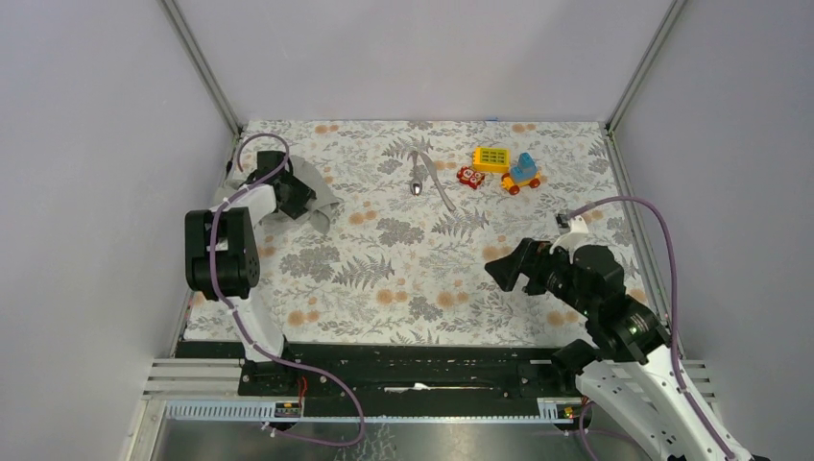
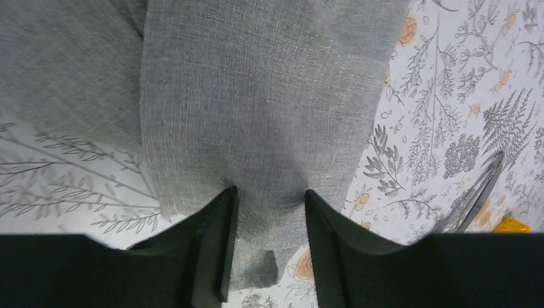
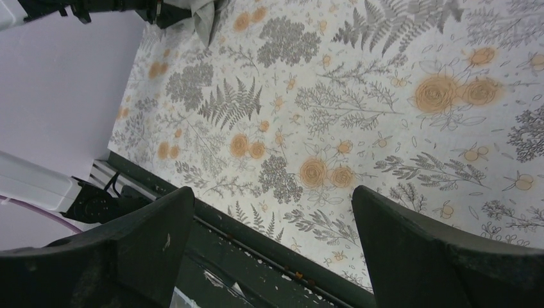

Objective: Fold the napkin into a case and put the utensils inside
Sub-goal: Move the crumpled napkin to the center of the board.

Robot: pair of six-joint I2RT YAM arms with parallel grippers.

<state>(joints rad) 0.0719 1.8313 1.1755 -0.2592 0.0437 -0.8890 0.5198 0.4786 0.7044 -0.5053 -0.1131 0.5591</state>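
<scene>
Three toy blocks (image 1: 490, 158) lie near the utensils (image 1: 419, 181), seemingly not touching them.

You've got one grey napkin (image 1: 322, 197). One spoon (image 1: 417, 179) plus one thinner silver utensil (image 1: 444, 194), so two. Three toys: one yellow block (image 1: 490, 158), one red block (image 1: 469, 177), one blue wheeled toy (image 1: 523, 173). One floral tablecloth (image 1: 384, 279).
</scene>
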